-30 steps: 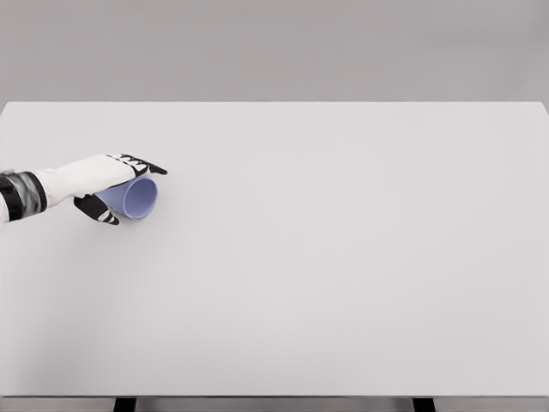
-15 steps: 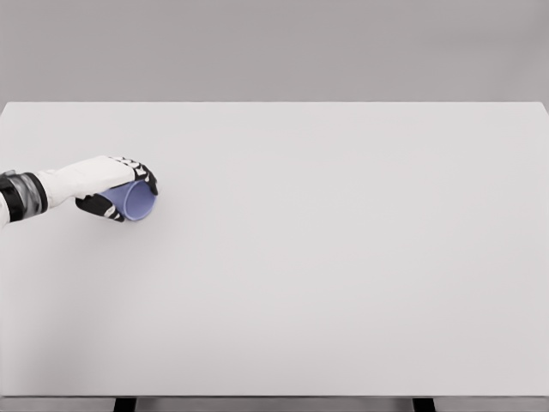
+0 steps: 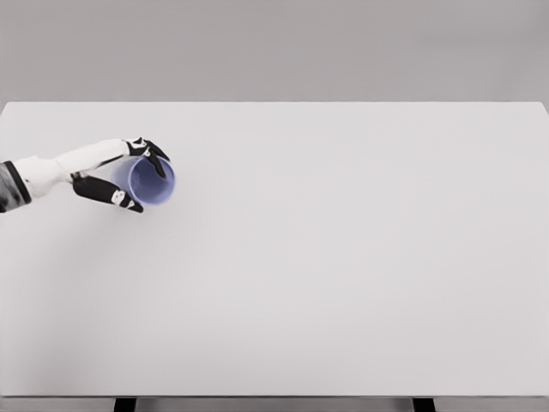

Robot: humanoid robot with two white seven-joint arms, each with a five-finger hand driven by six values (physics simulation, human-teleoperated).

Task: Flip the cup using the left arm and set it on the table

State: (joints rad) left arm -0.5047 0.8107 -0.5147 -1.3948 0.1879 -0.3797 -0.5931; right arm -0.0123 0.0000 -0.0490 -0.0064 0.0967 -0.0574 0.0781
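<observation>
Near the tabletop's (image 3: 343,257) left edge, toward its far side, I see my left hand (image 3: 116,172) with fingers curled around the blue cup (image 3: 152,182), tilted with its open mouth facing the camera.

White table (image 3: 343,275) — plain top; wide

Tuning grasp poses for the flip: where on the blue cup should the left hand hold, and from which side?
Grip the side wall, coming from the cup's left. The blue cup is tilted with its open mouth turned to the camera, so only the wall offers opposed surfaces. The left hand already clasps it so: fingers over the top, thumb beneath.
</observation>
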